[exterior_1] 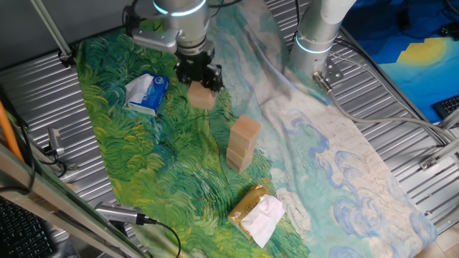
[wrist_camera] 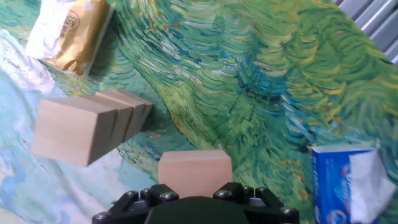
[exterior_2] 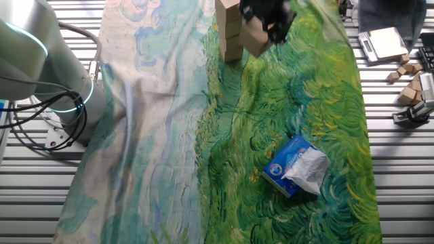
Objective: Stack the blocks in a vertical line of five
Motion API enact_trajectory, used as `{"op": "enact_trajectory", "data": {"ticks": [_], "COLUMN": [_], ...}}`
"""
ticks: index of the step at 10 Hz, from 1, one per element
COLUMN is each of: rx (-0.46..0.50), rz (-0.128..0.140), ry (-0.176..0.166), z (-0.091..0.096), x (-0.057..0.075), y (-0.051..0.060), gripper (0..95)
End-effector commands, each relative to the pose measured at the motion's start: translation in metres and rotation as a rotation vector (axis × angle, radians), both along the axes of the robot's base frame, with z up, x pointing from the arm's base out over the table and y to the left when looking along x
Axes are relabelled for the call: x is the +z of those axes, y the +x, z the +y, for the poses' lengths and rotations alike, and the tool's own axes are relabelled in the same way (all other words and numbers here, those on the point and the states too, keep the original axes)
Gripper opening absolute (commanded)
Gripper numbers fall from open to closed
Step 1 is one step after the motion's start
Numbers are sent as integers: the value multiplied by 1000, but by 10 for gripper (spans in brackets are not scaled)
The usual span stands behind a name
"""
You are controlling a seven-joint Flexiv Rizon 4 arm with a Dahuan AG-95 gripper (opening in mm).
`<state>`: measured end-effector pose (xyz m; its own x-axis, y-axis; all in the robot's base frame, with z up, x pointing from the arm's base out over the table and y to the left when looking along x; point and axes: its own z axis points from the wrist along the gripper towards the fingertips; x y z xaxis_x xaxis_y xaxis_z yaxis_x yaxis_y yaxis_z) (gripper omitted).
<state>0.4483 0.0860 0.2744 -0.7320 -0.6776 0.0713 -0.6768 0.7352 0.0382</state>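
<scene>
My gripper [exterior_1: 201, 86] is shut on a plain wooden block [exterior_1: 202, 96] and holds it in the air above the green part of the painted cloth. The held block also shows in the other fixed view [exterior_2: 254, 39] and at the bottom of the hand view [wrist_camera: 194, 169], between the black fingers. A stack of blocks [exterior_1: 242, 143], four as far as I can tell, stands upright on the cloth to the right of the gripper and nearer the camera. It shows beside the held block in the other fixed view [exterior_2: 229, 34] and to the left in the hand view [wrist_camera: 87, 127].
A blue-and-white soft packet [exterior_1: 147, 93] lies left of the gripper. A yellow-and-white wrapped packet [exterior_1: 257, 213] lies near the cloth's front edge. Loose wooden pieces [exterior_2: 409, 80] lie on the ribbed metal table beyond the cloth. A second arm's base [exterior_1: 315, 36] stands behind.
</scene>
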Motion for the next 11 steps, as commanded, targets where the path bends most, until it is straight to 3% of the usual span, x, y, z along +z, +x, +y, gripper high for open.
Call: {"op": "enact_trajectory", "data": {"ticks": [1,5,11], "rx": [-13,-64,-161], "rz": [3,0,-11], "ry": [-15,-36,-65], "z": [7,23,55], "x": [16,21,21], "y": [-5,-9,-35], "gripper": [0,0,0]}}
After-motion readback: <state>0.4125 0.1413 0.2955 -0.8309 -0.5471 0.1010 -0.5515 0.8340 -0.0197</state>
